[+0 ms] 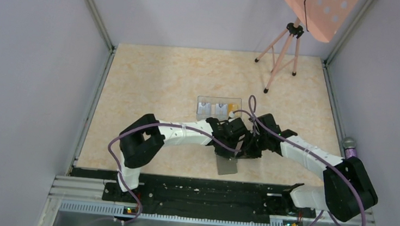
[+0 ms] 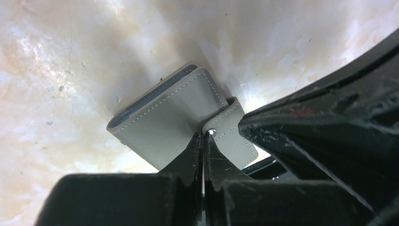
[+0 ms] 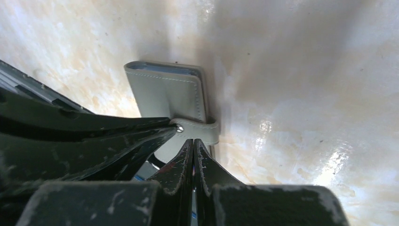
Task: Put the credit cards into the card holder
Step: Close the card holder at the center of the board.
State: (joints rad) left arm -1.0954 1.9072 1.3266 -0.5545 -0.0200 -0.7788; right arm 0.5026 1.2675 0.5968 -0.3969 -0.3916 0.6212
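Both grippers are down on the card holder, which lies folded shut on the marble-pattern table, lower centre of the top view, just below where the two wrists meet.

Left wrist view: the left gripper has its fingers pressed together, nothing visible between them. The tips sit right at the metal stud on the snap tab. The holder body runs up and left from the tips, with a blue inner edge showing along its far side. I can't tell whether the tips touch the stud or only sit just beside it.

Right wrist view: the right gripper also has its fingers squeezed together. The tips are just below the snap tab, in the centre of the frame, and the holder lies above them. The other arm's finger comes in from the left, its point on the stud.

The credit cards are in the clear compartment box, above the grippers in the top view and apart from the holder.
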